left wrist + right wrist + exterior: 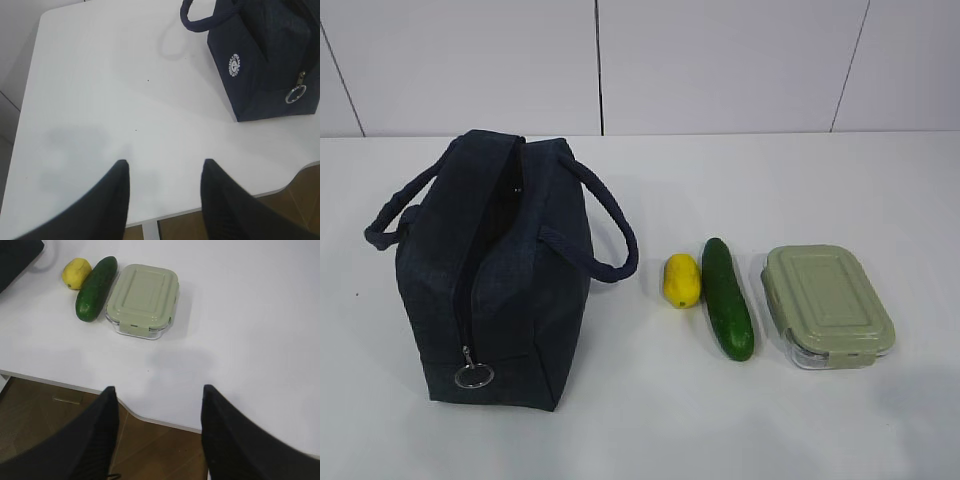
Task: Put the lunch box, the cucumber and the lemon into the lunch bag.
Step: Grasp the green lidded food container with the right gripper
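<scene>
White desk fills the frame; the lunch bag stands at left. The lunch box, cucumber and lemon, at centre and right, are nearest the right pincer. Both pincers, left pincer included, are spread and empty.

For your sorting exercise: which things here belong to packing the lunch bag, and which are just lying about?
Part of the job: lunch bag, lunch box, cucumber, lemon.
Just lying about: nothing; only the white table under them.
</scene>
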### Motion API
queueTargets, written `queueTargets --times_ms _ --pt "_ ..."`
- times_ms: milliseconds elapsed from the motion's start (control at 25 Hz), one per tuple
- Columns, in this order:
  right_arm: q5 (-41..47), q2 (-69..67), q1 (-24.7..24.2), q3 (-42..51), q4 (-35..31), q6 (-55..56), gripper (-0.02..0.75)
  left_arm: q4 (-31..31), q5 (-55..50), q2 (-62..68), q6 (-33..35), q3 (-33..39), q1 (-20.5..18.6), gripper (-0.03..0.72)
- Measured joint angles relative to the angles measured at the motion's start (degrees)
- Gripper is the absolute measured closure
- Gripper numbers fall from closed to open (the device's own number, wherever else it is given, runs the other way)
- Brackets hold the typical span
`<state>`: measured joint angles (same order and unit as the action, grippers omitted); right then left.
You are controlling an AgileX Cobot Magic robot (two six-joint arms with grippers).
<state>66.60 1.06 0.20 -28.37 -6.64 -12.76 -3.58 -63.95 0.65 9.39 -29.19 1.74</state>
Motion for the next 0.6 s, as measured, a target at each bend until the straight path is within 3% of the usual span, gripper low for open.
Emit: queueTargets --times_ms 600 --pt "-0.13 0.00 0.00 0.00 0.10 0.00 0.337 0.12 0.00 0.00 0.00 0.00 0.00 0.367"
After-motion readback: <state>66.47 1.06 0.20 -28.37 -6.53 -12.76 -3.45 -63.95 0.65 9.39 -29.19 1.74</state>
